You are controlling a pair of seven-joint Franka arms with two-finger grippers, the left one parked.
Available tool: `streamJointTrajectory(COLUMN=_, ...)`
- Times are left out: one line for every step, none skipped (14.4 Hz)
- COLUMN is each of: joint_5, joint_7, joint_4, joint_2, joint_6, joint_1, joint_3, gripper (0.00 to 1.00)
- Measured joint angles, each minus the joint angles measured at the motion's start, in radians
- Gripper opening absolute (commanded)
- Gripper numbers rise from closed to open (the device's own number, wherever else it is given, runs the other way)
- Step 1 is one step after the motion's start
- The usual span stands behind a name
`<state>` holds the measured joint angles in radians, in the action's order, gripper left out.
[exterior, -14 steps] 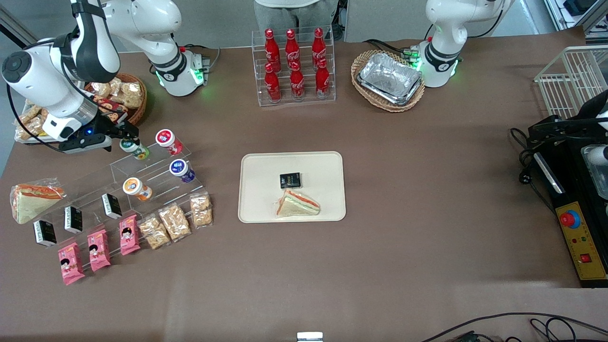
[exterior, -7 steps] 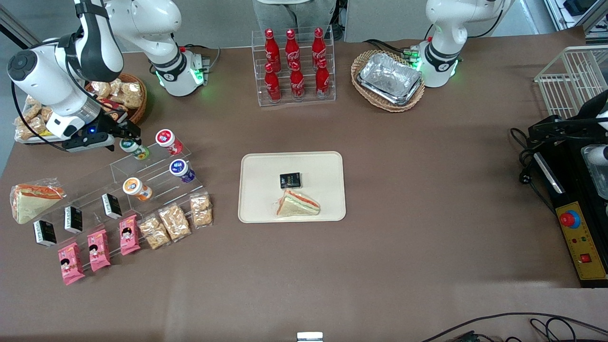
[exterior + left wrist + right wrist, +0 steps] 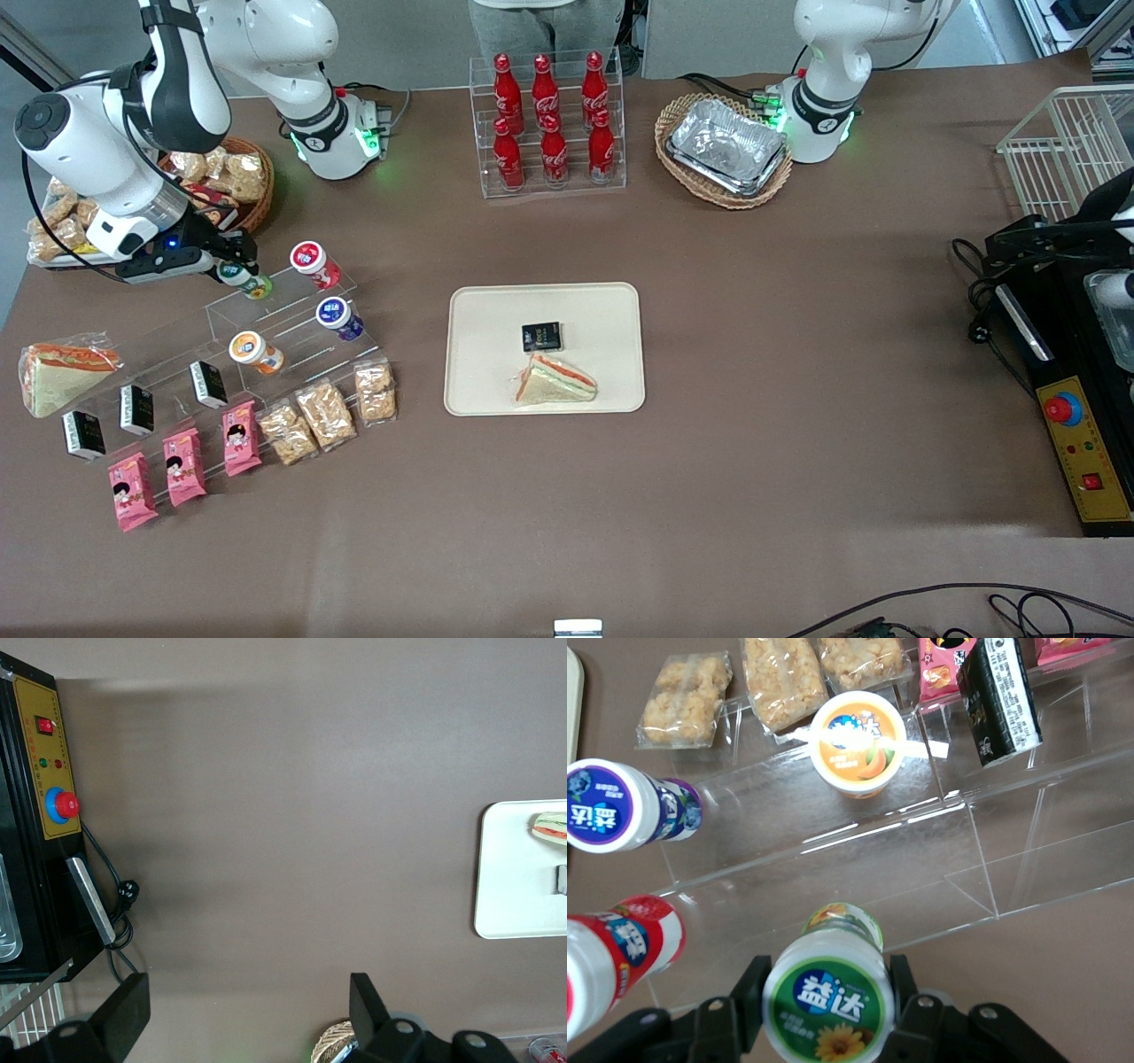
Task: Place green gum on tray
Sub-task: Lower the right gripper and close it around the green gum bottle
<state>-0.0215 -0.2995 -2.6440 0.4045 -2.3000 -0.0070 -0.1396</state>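
Note:
The green gum (image 3: 252, 283) is a small bottle with a green label, lying on the top step of a clear acrylic stand (image 3: 292, 332) toward the working arm's end of the table. Its white lid with a green sunflower mark (image 3: 828, 1001) sits between my gripper's two black fingers (image 3: 749, 994), which press on both sides of it. My gripper (image 3: 232, 268) (image 3: 826, 994) is shut on the green gum, low over the stand's top step. The cream-beige tray (image 3: 483, 310) (image 3: 514, 904) lies at the table's middle, apart from the stand.
Red-lidded (image 3: 312, 262), purple-lidded (image 3: 337, 317) and orange-lidded (image 3: 253, 350) bottles share the stand, with black boxes and snack packs on lower steps. A sandwich (image 3: 556, 379) and a black box (image 3: 541, 336) lie on the tray. A cola rack (image 3: 549, 124) and a foil-tray basket (image 3: 725, 149) stand farther from the camera.
My gripper has edged in over the green gum and its fingers have closed onto the lid. The bottle has shifted slightly toward the gripper.

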Motion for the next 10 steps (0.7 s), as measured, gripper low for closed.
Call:
streamJointTrajectory(joint_5=0.000, joint_7=0.001, joint_4=0.000, joint_2=0.000, joint_6=-0.001, joint_1=0.000, joint_3=0.000, gripper=0.35)
streamJointTrajectory(joint_5=0.000, joint_7=0.001, joint_4=0.005, joint_2=0.000, joint_6=-0.001, joint_1=-0.001, joint_3=0.000, gripper=0.35)
streamJointTrajectory(joint_5=0.000, joint_7=0.001, joint_4=0.019, joint_2=0.001, joint_6=0.002, joint_1=-0.001, joint_3=0.000, gripper=0.35)
streamJointTrajectory(joint_5=0.000, joint_7=0.001, joint_4=0.044, joint_2=0.001, joint_6=0.017, joint_1=-0.001, joint_3=0.001, gripper=0.36)
streamJointTrajectory(joint_5=0.000, joint_7=0.001, joint_4=0.082, joint_2=0.002, joint_6=0.051, joint_1=0.000, joint_3=0.003, gripper=0.36)
streamJointTrajectory(joint_5=0.000, joint_7=0.001, joint_4=0.130, joint_2=0.003, joint_6=0.101, joint_1=0.000, joint_3=0.005, gripper=0.36)
streamJointTrajectory(joint_5=0.000, joint_7=0.001, joint_4=0.185, joint_2=0.003, joint_6=0.157, joint_1=0.000, joint_3=0.009, gripper=0.36)
streamJointTrajectory(joint_5=0.000, joint_7=0.001, joint_4=0.242, joint_2=0.002, joint_6=0.217, joint_1=0.000, joint_3=0.011, gripper=0.36)
streamJointTrajectory(joint_5=0.000, joint_7=0.001, joint_4=0.304, joint_2=-0.001, joint_6=0.281, joint_1=0.000, joint_3=0.012, gripper=0.37)
streamJointTrajectory(joint_5=0.000, joint_7=0.001, joint_4=0.368, joint_2=-0.008, joint_6=0.349, joint_1=0.001, joint_3=0.012, gripper=0.37)
